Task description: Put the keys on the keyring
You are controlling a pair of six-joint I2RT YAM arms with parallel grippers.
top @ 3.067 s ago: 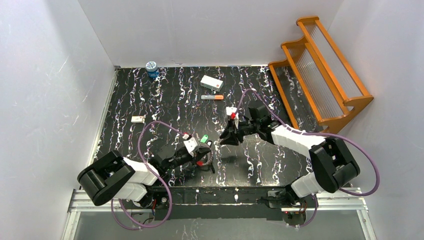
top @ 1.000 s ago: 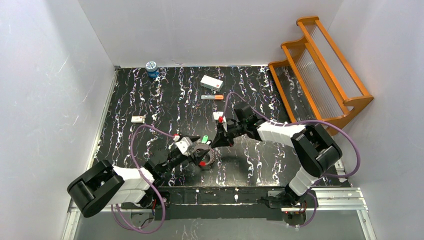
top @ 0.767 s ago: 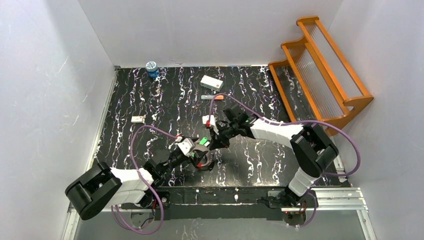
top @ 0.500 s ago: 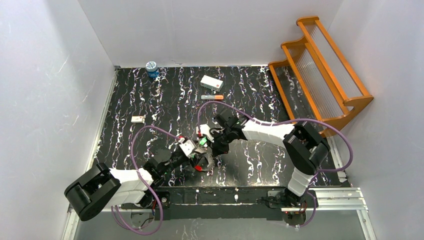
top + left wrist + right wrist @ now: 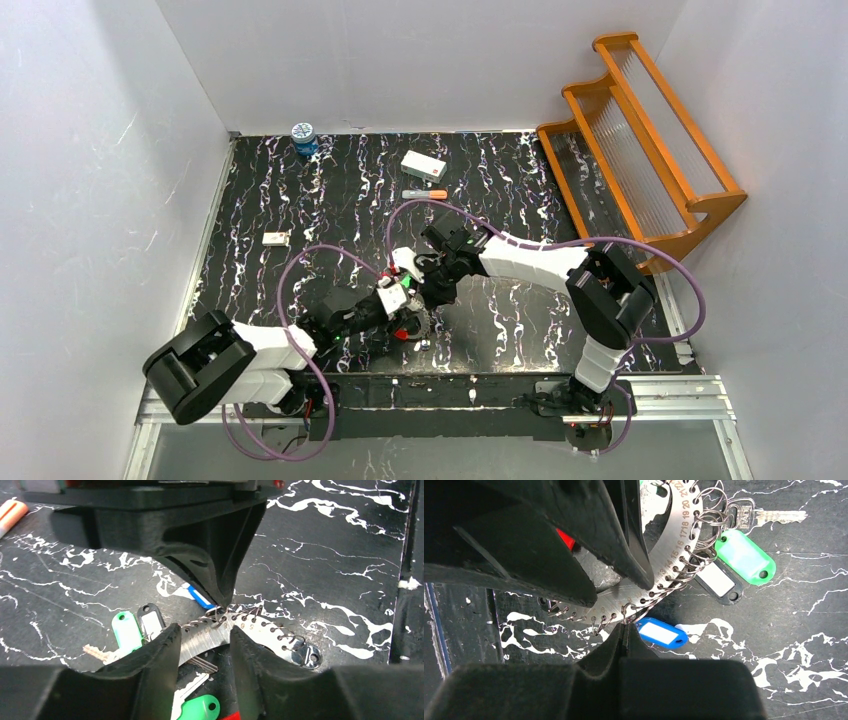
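**Closed fingertips at the ring's rim**

The right gripper, fingers pressed together, meets a wire loop on the numbered silver keyring. On the ring's far side lie a blue tag, a black tag, a green tag and a silver key (blade pointing far). The left gripper straddles the ring, jaws apart.

The worktop was black with white squiggles (a bit like marble). At the back stood a little blue-lidded jar, and further right lay a white box and an orange-tipped marker. A small pale block lay near the left side. Near the front sat the keyring, with the keys and coloured tags beside it.
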